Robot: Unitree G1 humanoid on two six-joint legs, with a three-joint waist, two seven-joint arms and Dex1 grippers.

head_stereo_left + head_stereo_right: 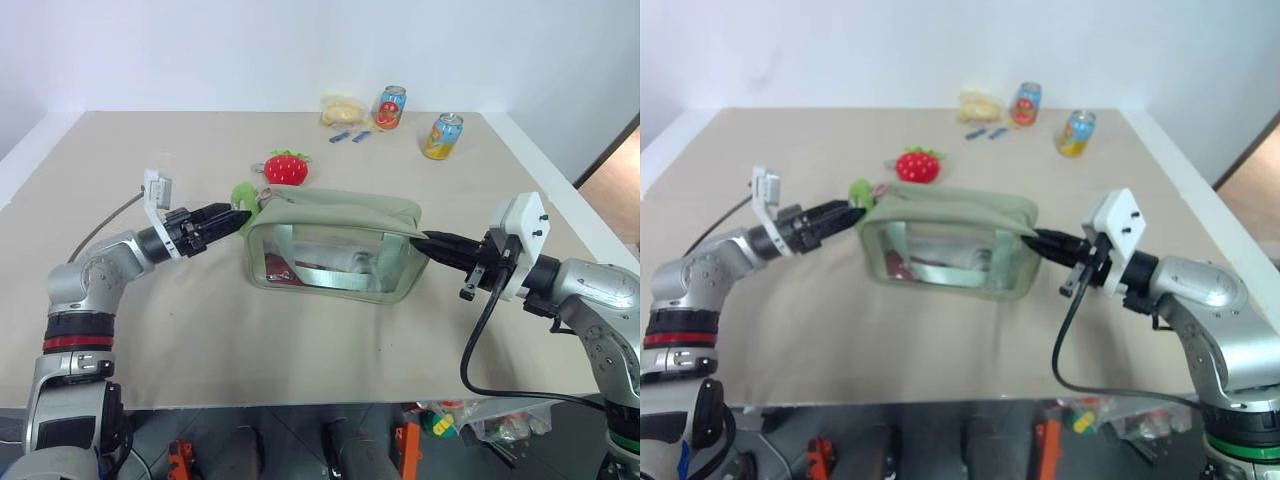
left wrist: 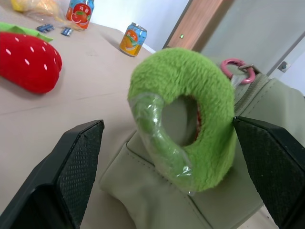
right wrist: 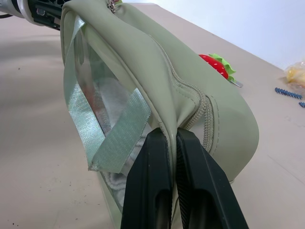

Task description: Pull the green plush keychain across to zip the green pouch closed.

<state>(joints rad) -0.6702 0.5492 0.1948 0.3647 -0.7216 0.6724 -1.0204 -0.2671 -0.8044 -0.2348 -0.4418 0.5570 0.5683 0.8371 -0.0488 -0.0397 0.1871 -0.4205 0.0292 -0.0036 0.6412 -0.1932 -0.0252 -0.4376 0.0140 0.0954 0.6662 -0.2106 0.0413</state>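
**Left gripper bracketing the keychain, right gripper anchoring the pouch**

The green pouch (image 1: 333,245) stands mid-table. The right gripper (image 3: 171,143) is pinched tight on its end fabric. At the opposite end the green plush keychain (image 2: 183,117) sits between the spread fingers of the left gripper (image 1: 236,217). Advisable technique: close squarely on the ring, then pull along the zip line. The beige table (image 1: 200,330) also bears a strawberry plush (image 1: 286,167) and two drink cans (image 1: 443,136), before a white wall.
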